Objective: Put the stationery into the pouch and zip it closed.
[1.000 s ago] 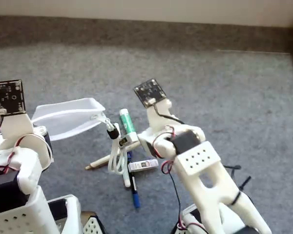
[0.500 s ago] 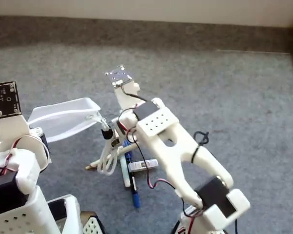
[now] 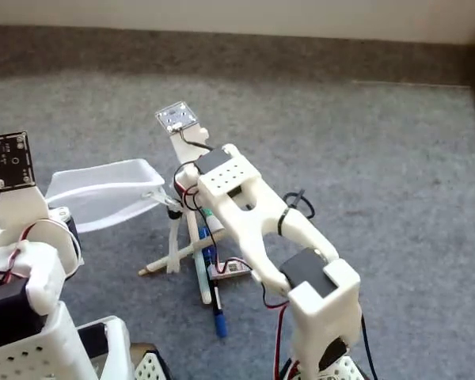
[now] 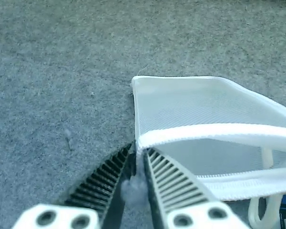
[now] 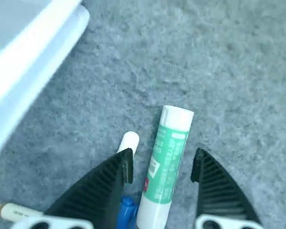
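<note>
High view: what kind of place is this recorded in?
Probably an indoor room used as a small robot workspace: grey carpet-like surface, pale wall behind it, and loose stationery beside a mesh pouch.

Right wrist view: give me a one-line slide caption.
Open right gripper straddles the green glue stick on grey carpet, white pouch edge close by.

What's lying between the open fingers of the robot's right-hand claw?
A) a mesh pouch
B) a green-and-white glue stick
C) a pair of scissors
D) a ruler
B: in the right wrist view the green-and-white glue stick lies on the grey surface between the spread fingers of the right gripper, while the pouch is pinched by the left gripper.
</note>
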Controlling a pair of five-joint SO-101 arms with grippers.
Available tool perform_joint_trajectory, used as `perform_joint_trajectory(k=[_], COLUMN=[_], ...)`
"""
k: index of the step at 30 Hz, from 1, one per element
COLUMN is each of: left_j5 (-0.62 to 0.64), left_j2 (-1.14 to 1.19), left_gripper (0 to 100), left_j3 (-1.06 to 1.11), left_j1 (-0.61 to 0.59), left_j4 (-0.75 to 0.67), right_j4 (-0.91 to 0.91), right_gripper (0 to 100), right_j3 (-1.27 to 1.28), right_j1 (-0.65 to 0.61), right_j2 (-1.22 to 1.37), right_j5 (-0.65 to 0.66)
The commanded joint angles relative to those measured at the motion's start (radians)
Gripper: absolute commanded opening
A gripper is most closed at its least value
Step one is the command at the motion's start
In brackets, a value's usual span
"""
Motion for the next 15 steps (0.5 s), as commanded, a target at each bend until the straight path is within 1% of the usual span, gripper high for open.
perform_joint_trajectory(k=[1,6,12,15], left_j5=[0.006,0.006,0.006,0.006], left_j2=[-0.001,-0.001,-0.001,-0.001], left_gripper=[1,1,1,1], left_j3=[-0.008,-0.007,-0.007,-0.007], left_j1=[-0.013,-0.013,-0.013,-0.013], left_j4=[0.002,0.002,0.003,0.003], right_j4=[-0.021,-0.015,-0.015,-0.015], right_gripper=[19.5,19.3,10.4,9.8], right_j3=[-0.079,-0.11,-0.11,-0.105], right_j1=[0.022,0.022,0.027,0.039], right_j2=[0.03,0.091,0.101,0.101], right_j5=[0.0,0.0,0.005,0.046])
